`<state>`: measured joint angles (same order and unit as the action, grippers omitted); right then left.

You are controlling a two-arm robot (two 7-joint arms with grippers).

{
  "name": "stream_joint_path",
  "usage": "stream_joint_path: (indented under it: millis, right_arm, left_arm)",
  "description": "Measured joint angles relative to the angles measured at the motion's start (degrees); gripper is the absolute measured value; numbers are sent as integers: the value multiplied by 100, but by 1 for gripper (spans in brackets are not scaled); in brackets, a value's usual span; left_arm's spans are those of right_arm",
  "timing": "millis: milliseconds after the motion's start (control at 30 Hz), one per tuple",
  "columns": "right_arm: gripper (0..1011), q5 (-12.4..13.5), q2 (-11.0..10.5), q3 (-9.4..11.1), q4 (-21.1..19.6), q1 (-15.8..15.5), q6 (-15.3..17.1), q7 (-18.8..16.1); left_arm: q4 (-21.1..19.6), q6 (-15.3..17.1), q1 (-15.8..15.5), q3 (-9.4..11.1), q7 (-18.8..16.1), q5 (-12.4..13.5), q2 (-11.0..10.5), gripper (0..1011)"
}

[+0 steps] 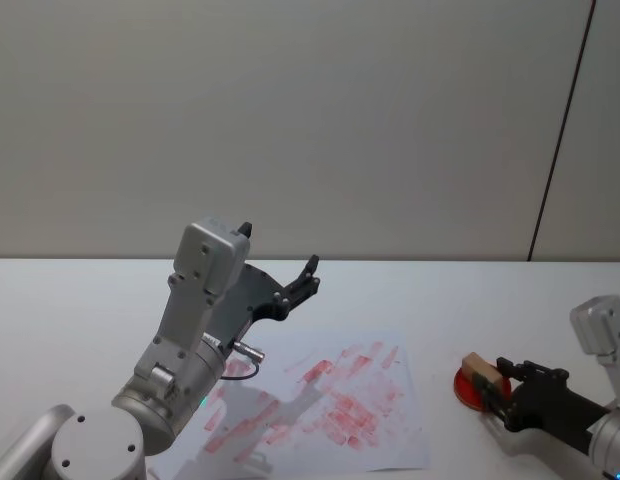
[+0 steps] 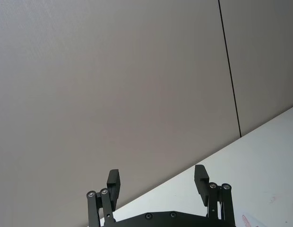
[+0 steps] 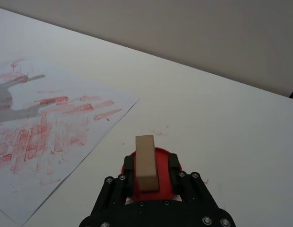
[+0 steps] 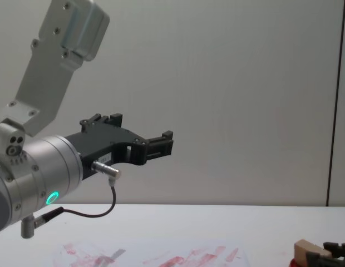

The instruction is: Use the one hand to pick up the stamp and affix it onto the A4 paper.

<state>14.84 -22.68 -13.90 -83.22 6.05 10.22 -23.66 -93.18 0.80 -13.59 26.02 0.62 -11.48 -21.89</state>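
1. Stamp [image 3: 145,162]: pale tan wooden block, loose between the two fingers of the right pincer [image 3: 151,166]. In the right wrist view its long axis runs along the finger direction, pointing forward out of the pincer, front end past the fingertips.
2. Stamp sits directly over the red ink pad [image 3: 160,156], a flat round red disc on the white table [image 3: 222,123]. The stamp rests on the pad.
3. In the head view the stamp [image 1: 478,368] is at the near right of the table, on the left edge of the pad [image 1: 468,390], with the right pincer [image 1: 490,385] reaching in from the right edge.
4. A4 paper [image 1: 330,400]: white sheet with red blotches and streaks, flat on the table left of the pad, apart from it, bare table between. Nearest paper corner [image 3: 134,99] points toward the pad side.
5. A few small red specks on the table between paper and pad.
6. Left pincer [image 1: 280,262]: raised high above the far left part of the paper, fingers spread apart, nothing in them, pointing toward the back wall [image 1: 310,120]. Its shadow falls on the paper.
7. Nothing lies on the table between stamp and paper.
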Motion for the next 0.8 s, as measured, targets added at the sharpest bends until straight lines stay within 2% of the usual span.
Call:
stream_joint_path:
  millis: [33, 133, 167, 267, 333, 367, 500, 633, 800]
  right_arm:
    - [387, 3, -1, 0, 4, -1, 2, 1]
    - [531, 26, -4, 0, 9, -5, 9, 8]
    - [531, 34, -6, 1, 9, -6, 9, 13]
    - [651, 82, -12, 13, -8, -11, -9, 34]
    - [695, 115, -17, 23, -38, -14, -30, 47]
    - [754, 159, -20, 32, -70, -18, -62, 63]
    - [842, 273, -29, 65, -200, -27, -143, 107]
    - [974, 419, -34, 101, -389, -27, -231, 167]
    - [1001, 531, -33, 127, -544, -20, -291, 219]
  left_arm:
    - [0, 0, 0, 0, 0, 0, 0, 1002]
    - [0, 0, 0, 0, 0, 0, 0, 1003]
    - [0, 0, 0, 0, 0, 0, 0, 1002]
    - [0, 0, 0, 0, 0, 0, 0, 1002]
    - [0, 0, 0, 0, 0, 0, 0, 1002]
    - [0, 0, 0, 0, 0, 0, 0, 1002]
    - [0, 0, 0, 0, 0, 0, 0, 1003]
    - [0, 0, 0, 0, 0, 0, 0, 1002]
    - [0, 0, 0, 0, 0, 0, 0, 1002]
